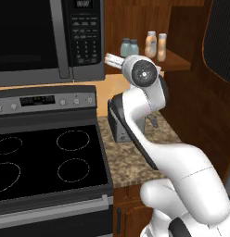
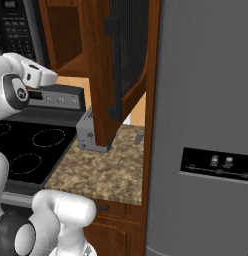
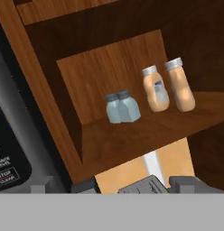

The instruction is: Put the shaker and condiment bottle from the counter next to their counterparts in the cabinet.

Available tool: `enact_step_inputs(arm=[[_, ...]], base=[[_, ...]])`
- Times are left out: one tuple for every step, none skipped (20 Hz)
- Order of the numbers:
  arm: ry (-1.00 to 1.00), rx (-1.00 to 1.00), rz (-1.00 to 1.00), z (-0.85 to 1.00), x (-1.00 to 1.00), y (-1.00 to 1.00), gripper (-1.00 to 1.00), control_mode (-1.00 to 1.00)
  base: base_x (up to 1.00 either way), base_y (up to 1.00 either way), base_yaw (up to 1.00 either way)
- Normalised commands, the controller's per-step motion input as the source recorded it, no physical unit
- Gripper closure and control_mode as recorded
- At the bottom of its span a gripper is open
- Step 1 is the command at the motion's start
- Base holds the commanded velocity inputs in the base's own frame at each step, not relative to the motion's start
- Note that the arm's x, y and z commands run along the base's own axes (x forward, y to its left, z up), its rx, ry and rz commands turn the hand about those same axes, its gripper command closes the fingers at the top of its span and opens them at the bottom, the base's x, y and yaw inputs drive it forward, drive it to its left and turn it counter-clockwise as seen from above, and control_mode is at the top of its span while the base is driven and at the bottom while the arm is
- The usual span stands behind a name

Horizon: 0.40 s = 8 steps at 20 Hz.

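On the dark wooden cabinet shelf (image 3: 145, 131) you see two blue-grey capped shakers (image 3: 123, 107) touching, two peach-orange white-capped bottles (image 3: 168, 88) at their three o'clock, black microwave (image 1: 47, 37) alongside, your gripper (image 3: 114, 182) spread wide, empty.

A kitchen: stovetop (image 1: 47, 159), microwave (image 1: 49, 37), granite countertop (image 2: 103, 172), wooden cabinet (image 3: 132, 135), grey fridge (image 2: 206, 125).

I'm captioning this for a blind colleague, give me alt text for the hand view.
Two blue-grey shakers stand touching on the wooden cabinet shelf, with two peach-orange condiment bottles side by side to their right. The open tool's dark tips frame the bottom.
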Motion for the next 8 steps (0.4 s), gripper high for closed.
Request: enact_step_inputs(arm=[[-0.03, -0.08, 0.0, -0.11, -1.0, 0.64, -1.0, -1.0], [-0.04, -0.09, 0.0, -0.14, -1.0, 0.64, -1.0, -1.0], [-0.03, -0.09, 0.0, -0.21, -1.0, 0.63, -1.0, -1.0], [-0.03, -0.09, 0.0, -0.26, -1.0, 0.63, -1.0, -1.0], [-0.02, -0.09, 0.0, -0.31, -1.0, 0.64, -1.0, -1.0], [-0.02, -0.08, 0.0, -0.33, -1.0, 0.63, -1.0, -1.0], [-0.01, -0.08, 0.0, -0.34, -1.0, 0.63, -1.0, -1.0], [-0.01, -0.08, 0.0, -0.34, -1.0, 0.62, -1.0, -1.0]], base=[[0.0, 0.0, 0.0], [0.0, 0.0, 0.0], [0.0, 0.0, 0.0], [0.0, 0.0, 0.0], [0.0, 0.0, 0.0], [0.0, 0.0, 0.0], [0.0, 0.0, 0.0], [0.0, 0.0, 0.0]])
